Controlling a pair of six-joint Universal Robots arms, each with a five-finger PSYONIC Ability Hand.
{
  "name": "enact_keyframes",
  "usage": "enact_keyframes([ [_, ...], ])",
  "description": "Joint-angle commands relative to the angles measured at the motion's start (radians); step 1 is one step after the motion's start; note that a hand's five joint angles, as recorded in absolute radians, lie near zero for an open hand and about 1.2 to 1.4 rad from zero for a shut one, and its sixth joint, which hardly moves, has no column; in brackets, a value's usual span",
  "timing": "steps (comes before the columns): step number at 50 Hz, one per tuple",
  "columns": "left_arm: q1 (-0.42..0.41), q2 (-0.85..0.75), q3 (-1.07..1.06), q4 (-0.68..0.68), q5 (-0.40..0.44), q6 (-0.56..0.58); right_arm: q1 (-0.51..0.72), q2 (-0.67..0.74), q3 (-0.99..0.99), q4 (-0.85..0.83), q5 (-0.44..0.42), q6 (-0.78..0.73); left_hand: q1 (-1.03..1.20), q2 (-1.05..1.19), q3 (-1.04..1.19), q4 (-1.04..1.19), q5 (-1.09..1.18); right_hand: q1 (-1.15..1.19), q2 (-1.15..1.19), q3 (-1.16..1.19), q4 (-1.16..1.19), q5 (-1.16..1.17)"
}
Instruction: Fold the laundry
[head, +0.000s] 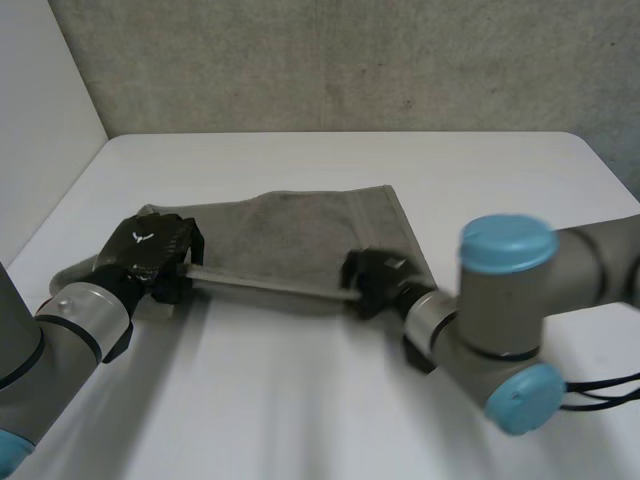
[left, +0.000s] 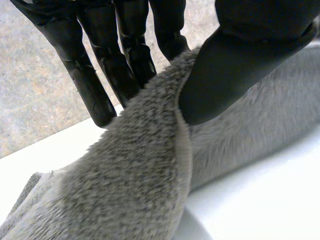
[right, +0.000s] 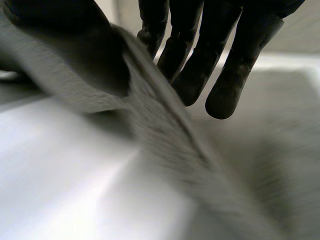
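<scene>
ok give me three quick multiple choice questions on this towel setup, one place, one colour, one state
1. Where does the left hand hold the towel?
A) far edge
B) near edge, toward its left end
C) middle

2. What colour is the towel?
A) grey
B) blue
C) red

3. How is the towel's near edge between the left hand and the right hand?
A) lying flat on the table
B) rolled up
C) lifted and pulled straight

Answers:
1 B, the head view puts that hand at the near left.
2 A, the pile is grey in every view.
3 C, both hands pinch the edge and it runs straight between them, above the table.
</scene>
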Motion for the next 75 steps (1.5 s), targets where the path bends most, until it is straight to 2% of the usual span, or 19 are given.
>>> enact_keyframes([
  [1, 0.008, -0.021, -0.016, 0.014, 0.0, -0.004, -0.157, -0.196, 0.144, -0.124, 0.027, -0.037, 0.131, 0.099, 0.101, 0.097, 0.123, 0.064, 0.063, 0.062, 0.059, 0.054],
  [8, -0.007, -0.104, -0.02, 0.075, 0.0, -0.039, -0.238, -0.339, 0.301, -0.124, -0.141, -0.105, 0.03, -0.002, 0.001, -0.003, 0.023, 0.064, 0.063, 0.062, 0.059, 0.054],
  [13, -0.013, -0.155, -0.014, 0.12, -0.017, -0.079, -0.304, -0.412, 0.391, -0.124, -0.2, -0.106, 0.033, 0.001, 0.004, -0.001, 0.026, 0.064, 0.063, 0.062, 0.059, 0.054],
  [22, -0.035, -0.168, -0.019, 0.123, -0.027, -0.094, -0.399, -0.454, 0.464, -0.136, -0.244, -0.109, 0.025, -0.008, -0.005, -0.009, 0.017, 0.064, 0.063, 0.062, 0.059, 0.054],
  [28, -0.061, -0.158, -0.043, 0.121, -0.038, -0.09, -0.422, -0.456, 0.464, -0.138, -0.246, -0.109, -0.263, -0.295, -0.292, -0.297, -0.27, 0.064, 0.063, 0.062, 0.059, 0.054],
  [31, -0.073, -0.15, -0.053, 0.12, -0.061, -0.087, -0.424, -0.468, 0.465, -0.138, -0.252, -0.109, -0.246, -0.278, -0.276, -0.28, -0.253, 0.064, 0.063, 0.062, 0.059, 0.054],
  [33, -0.082, -0.141, -0.053, 0.114, -0.075, -0.083, -0.424, -0.497, 0.462, -0.13, -0.263, -0.109, -0.131, -0.163, -0.161, -0.165, -0.139, 0.064, 0.063, 0.062, 0.059, 0.054],
  [34, -0.091, -0.126, -0.053, 0.111, -0.087, -0.083, -0.424, -0.497, 0.462, -0.13, -0.263, -0.109, 0.119, 0.087, 0.089, 0.085, 0.111, 0.064, 0.063, 0.062, 0.059, 0.054],
  [35, -0.099, -0.101, -0.053, 0.108, -0.101, -0.08, -0.425, -0.52, 0.453, -0.125, -0.266, -0.109, 0.211, 0.179, 0.181, 0.177, 0.204, 0.064, 0.063, 0.062, 0.059, 0.054],
  [42, -0.102, 0.116, -0.04, 0.086, -0.118, -0.067, -0.437, -0.707, 0.361, -0.064, -0.304, -0.177, 0.212, 0.18, 0.182, 0.178, 0.205, 0.064, 0.063, 0.062, 0.059, 0.054],
  [46, -0.104, 0.297, 0.019, 0.022, -0.115, -0.065, -0.454, -0.813, 0.219, 0.095, -0.324, -0.31, 0.212, 0.18, 0.182, 0.178, 0.205, 0.064, 0.063, 0.062, 0.059, 0.054],
  [50, -0.102, 0.358, 0.087, -0.064, -0.115, -0.067, -0.454, -0.825, 0.102, 0.231, -0.327, -0.405, 0.212, 0.18, 0.182, 0.178, 0.205, 0.064, 0.063, 0.062, 0.059, 0.054],
  [52, -0.102, 0.367, 0.125, -0.113, -0.115, -0.065, -0.451, -0.813, -0.027, 0.365, -0.327, -0.511, 0.212, 0.18, 0.182, 0.178, 0.205, 0.064, 0.063, 0.062, 0.059, 0.054],
  [55, -0.097, 0.364, 0.197, -0.193, -0.115, -0.065, -0.451, -0.788, -0.086, 0.428, -0.327, -0.568, 0.212, 0.18, 0.182, 0.178, 0.205, 0.064, 0.063, 0.062, 0.059, 0.054],
  [60, -0.071, 0.329, 0.265, -0.247, -0.113, -0.063, -0.451, -0.58, -0.282, 0.666, -0.311, -0.77, 0.212, 0.18, 0.182, 0.178, 0.205, 0.064, 0.063, 0.062, 0.059, 0.054],
  [66, -0.053, 0.096, 0.317, -0.255, -0.113, -0.027, -0.436, -0.399, -0.376, 0.778, -0.277, -0.875, 0.212, 0.18, 0.182, 0.178, 0.205, 0.064, 0.063, 0.062, 0.059, 0.054],
  [68, -0.054, 0.019, 0.342, -0.256, -0.115, -0.001, -0.404, -0.275, -0.43, 0.795, -0.217, -0.913, 0.212, 0.18, 0.182, 0.178, 0.205, 0.064, 0.063, 0.062, 0.059, 0.054],
  [70, -0.068, -0.149, 0.407, -0.255, -0.118, 0.062, -0.378, -0.215, -0.464, 0.795, -0.18, -0.921, 0.212, 0.18, 0.182, 0.178, 0.205, 0.064, 0.063, 0.062, 0.059, 0.054],
  [75, -0.074, -0.35, 0.568, -0.253, -0.116, 0.133, -0.284, -0.042, -0.637, 0.769, -0.065, -0.925, 0.212, 0.18, 0.182, 0.178, 0.205, 0.064, 0.063, 0.062, 0.059, 0.054],
])
